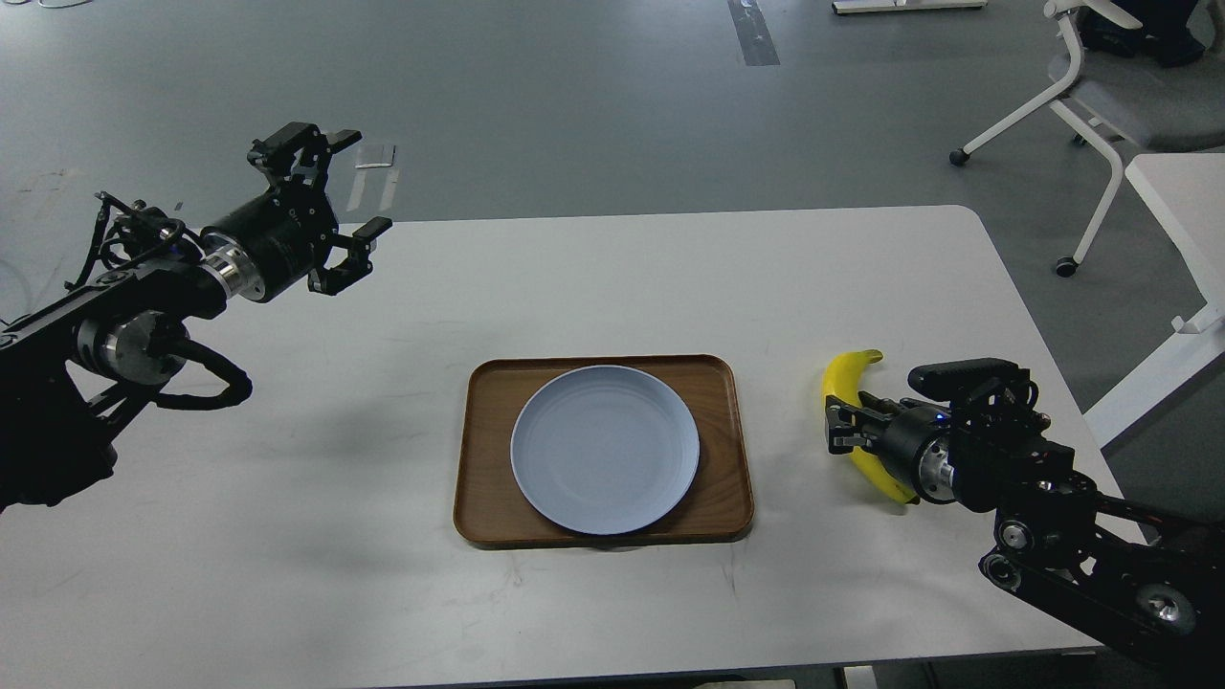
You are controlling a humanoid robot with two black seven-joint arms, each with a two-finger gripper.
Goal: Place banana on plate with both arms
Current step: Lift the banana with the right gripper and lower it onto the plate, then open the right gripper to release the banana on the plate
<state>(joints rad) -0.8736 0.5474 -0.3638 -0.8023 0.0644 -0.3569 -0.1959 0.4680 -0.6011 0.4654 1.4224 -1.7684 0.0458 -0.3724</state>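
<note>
Right black claw gripper [840, 427] reaches low over the curved yellow banana [846, 380], right of the round pale blue-grey plate [605, 450]; finger spacing indiscernible, banana partly hidden. Left black claw gripper [346, 211] raised, spread, empty.

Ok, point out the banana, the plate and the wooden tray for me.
banana [846, 376], head view: on its upper yellow part, above the right end effector.
plate [605, 450], head view: on the middle of its pale blue face.
wooden tray [488, 450], head view: on the bare brown floor left of the plate.
</note>
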